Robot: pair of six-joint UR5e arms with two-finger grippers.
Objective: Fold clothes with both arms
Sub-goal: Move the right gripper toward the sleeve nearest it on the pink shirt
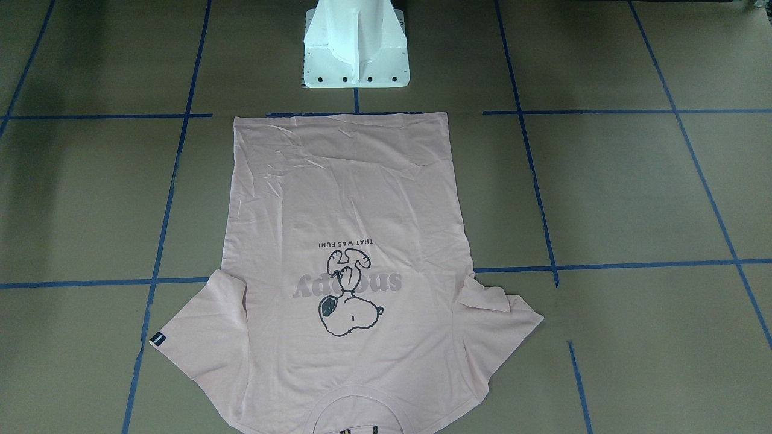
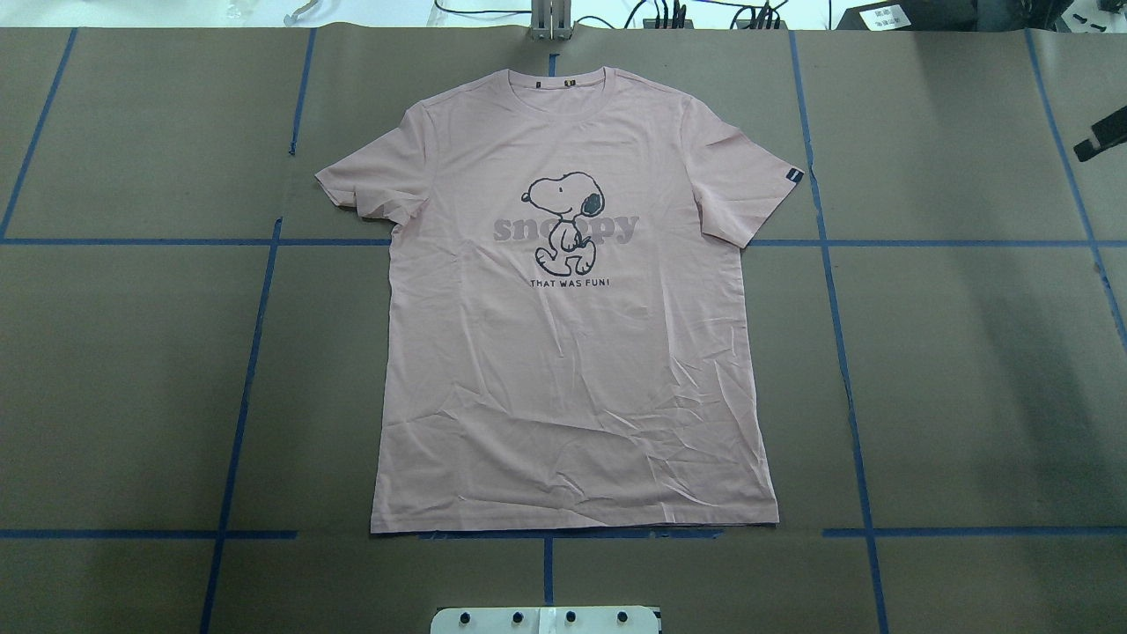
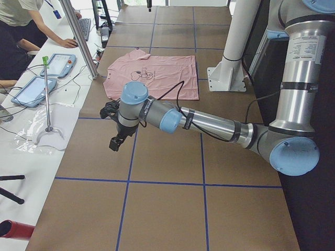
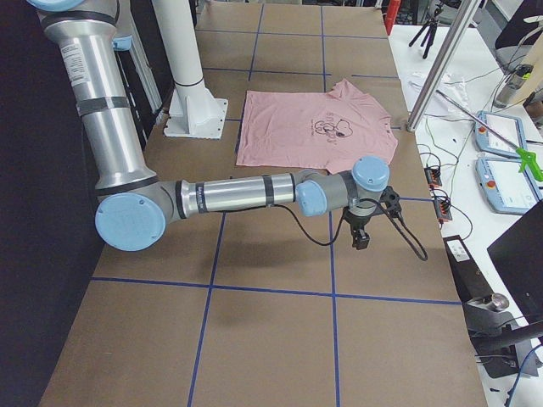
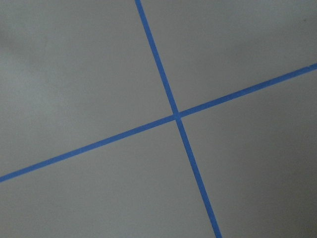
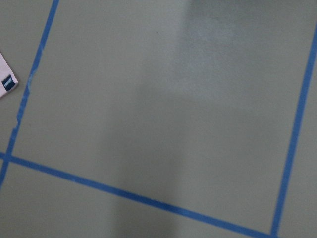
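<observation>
The shirt (image 2: 572, 352) lies flat and print-up in the middle of the bench (image 2: 132, 370). In the overhead view its collar is at 12 o'clock and its hem at 6 o'clock, just short of the pedestal (image 1: 356, 54). Both sleeves are spread out, with the tag (image 2: 793, 174) on the 3 o'clock one. The 9 o'clock sleeve has a small turn-up at its edge and the lower body is lightly creased, but no part is folded over, so I judge the task not yet begun: every fold is still to do. Neither arm touches the cloth. The left arm (image 3: 209, 123) reaches high over bare bench well out at 9 o'clock from the shirt, with the left fingers (image 3: 115, 142) pointing down; its wrist camera sees only a crossing of blue tape (image 5: 177, 116). The right arm (image 4: 246, 193) stands likewise out at about 2 o'clock, with the right fingers (image 4: 362, 240) above bare bench; its wrist camera catches just the tagged sleeve corner at its 9 o'clock edge. Whether either pair of fingers is apart or together I cannot tell, but neither holds anything. Both arms would likely have to come in to the garment's edges first.
</observation>
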